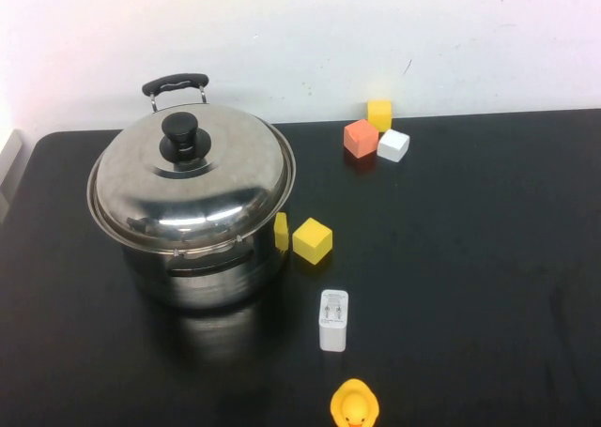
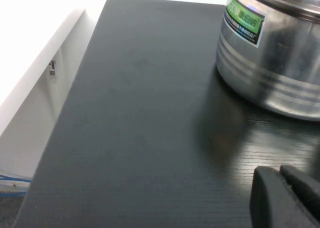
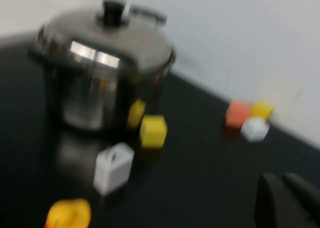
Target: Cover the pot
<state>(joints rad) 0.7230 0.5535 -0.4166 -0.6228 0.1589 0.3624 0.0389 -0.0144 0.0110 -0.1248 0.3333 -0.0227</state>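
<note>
1. The pot point(image 1: 202, 258) stands on the left half of the black table point(image 1: 470, 258), and its steel lid point(image 1: 192, 178) already sits on top, black knob point(image 1: 180, 136) upward. The lid looks a little off-centre, overhanging toward the near left, though I cannot tell for certain whether it is fully seated in the rim.

2. Neither arm shows in the high view. The left gripper point(image 2: 290, 195) appears only as dark fingertips in the left wrist view, above the table and nearer than the pot wall with its green label point(image 2: 244, 15). Its fingers look close together, holding nothing. The right gripper point(image 3: 287, 203) shows likewise in the right wrist view, near and to the right, well apart from the pot. Its fingers are closed.

3. Judged from how things lie, the covering seems done or nearly so. What remains is to keep both arms clear without nudging the pot.

4. If the lid needs seating, the neat way would be to grip the knob from straight above, lift only slightly, centre it over the rim and set it down level.

5. Watch the clutter: a yellow cube point(image 1: 312, 239) sits just right of the pot, a white charger point(image 1: 333, 320) and a rubber duck point(image 1: 354, 406) nearer, and three small blocks point(image 1: 376, 134) far right.
</note>
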